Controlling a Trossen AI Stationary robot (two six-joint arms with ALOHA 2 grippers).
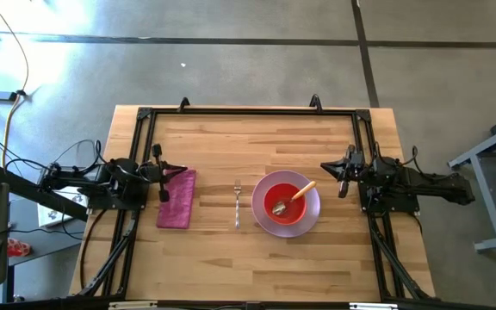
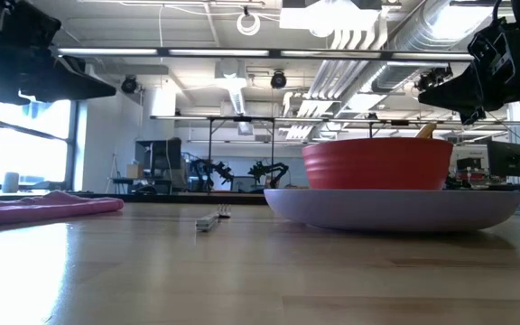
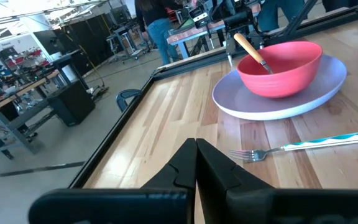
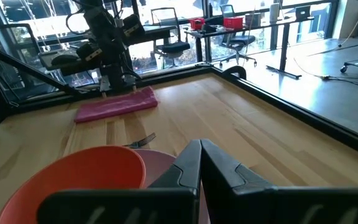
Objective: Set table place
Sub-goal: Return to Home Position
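Observation:
A pale lilac plate lies on the table right of centre, and a red bowl stands on it. A wooden-handled spoon rests in the bowl, its handle leaning on the rim. The silver fork lies left of the plate, and the folded magenta napkin lies flat farther left. My left gripper hovers shut above the napkin's far end. My right gripper hovers shut just right of the plate. In the left wrist view the bowl, plate and fork show ahead.
A black metal frame runs along the table's far edge and down both sides by the arm bases. Bare wood spreads across the far half and the near strip of the table. Desks, chairs and people show in the room beyond.

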